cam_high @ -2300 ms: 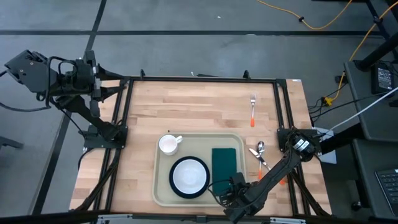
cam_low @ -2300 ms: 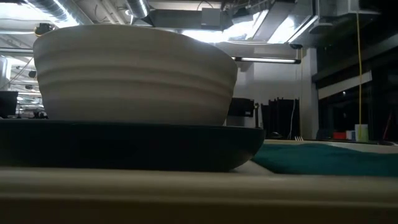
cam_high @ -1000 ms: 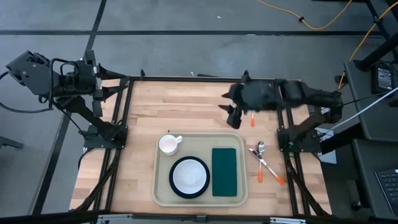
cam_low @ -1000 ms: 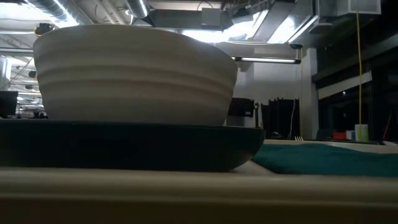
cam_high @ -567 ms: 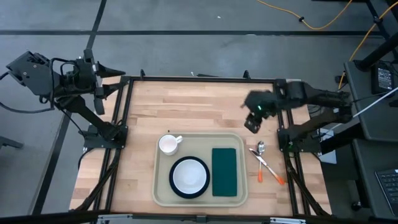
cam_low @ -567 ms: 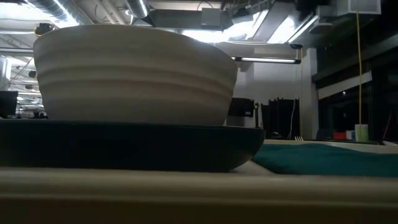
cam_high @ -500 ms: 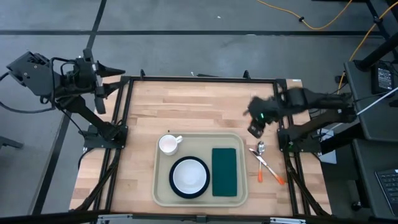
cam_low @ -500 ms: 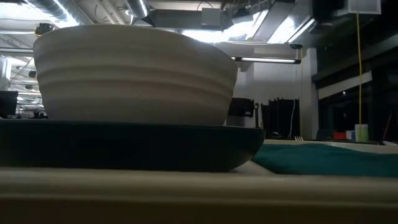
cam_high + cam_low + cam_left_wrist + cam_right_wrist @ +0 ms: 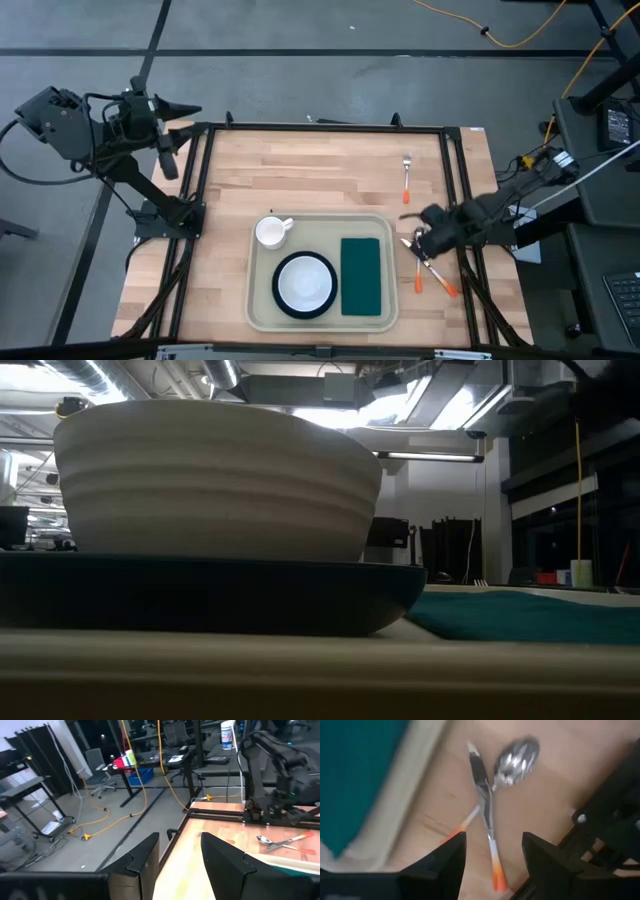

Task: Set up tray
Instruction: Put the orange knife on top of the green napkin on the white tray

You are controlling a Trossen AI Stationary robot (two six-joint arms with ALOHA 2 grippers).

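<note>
Cream plastic, the tray [image 9: 322,272] sits on the table [image 9: 300,170] near its 6 o'clock edge. On it a white bowl [image 9: 304,283] rests on a dark plate [image 9: 279,300] in the middle, a white mug [image 9: 271,232] stands at the tray's 10 o'clock corner, and a green napkin [image 9: 361,275] lies flat along its 3 o'clock side. From table height the bowl and plate fill the low view, with the napkin stretching away beside them.

Just off the tray at 3 o'clock, a spoon [image 9: 420,238] and a knife [image 9: 436,272] lie crossed on the wood, both with orange handle tips. A fork [image 9: 407,177] lies well apart from them, toward 1 o'clock of the tray.

Over the crossed cutlery hangs the right gripper [image 9: 424,240], its jaws about half open and holding nothing; in its wrist view the spoon [image 9: 516,760] and knife [image 9: 485,815] show between the two fingers [image 9: 447,862].

Off the table's 10 o'clock corner waits the left gripper [image 9: 172,110], jaws apart and empty.
</note>
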